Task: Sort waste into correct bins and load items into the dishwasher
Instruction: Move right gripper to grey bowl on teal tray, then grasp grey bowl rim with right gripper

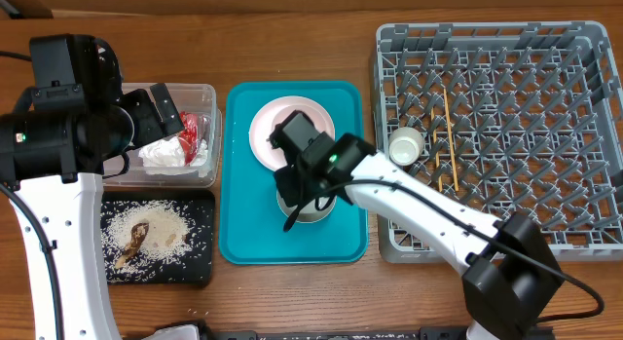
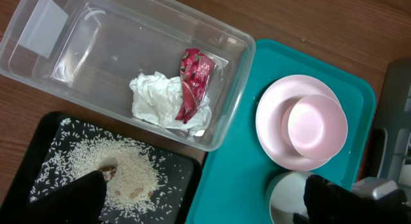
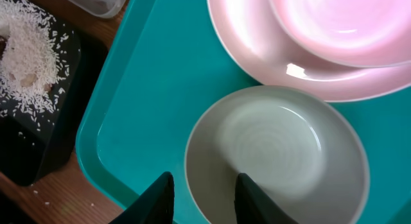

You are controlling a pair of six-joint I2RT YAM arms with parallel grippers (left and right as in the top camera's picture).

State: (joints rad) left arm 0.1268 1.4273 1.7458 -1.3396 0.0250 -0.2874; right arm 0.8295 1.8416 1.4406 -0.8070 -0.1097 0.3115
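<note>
Pink plate crowds grey-green bowl at far rim; teal tray bare L.

Standing here, I can't read any writing at all. The red wrapper lying in the clear tub has a few light marks on its foil. They are too small and crumpled to make out as letters. A pale rectangular patch on one corner of the tub looks like a label, but nothing on it is legible.
</note>
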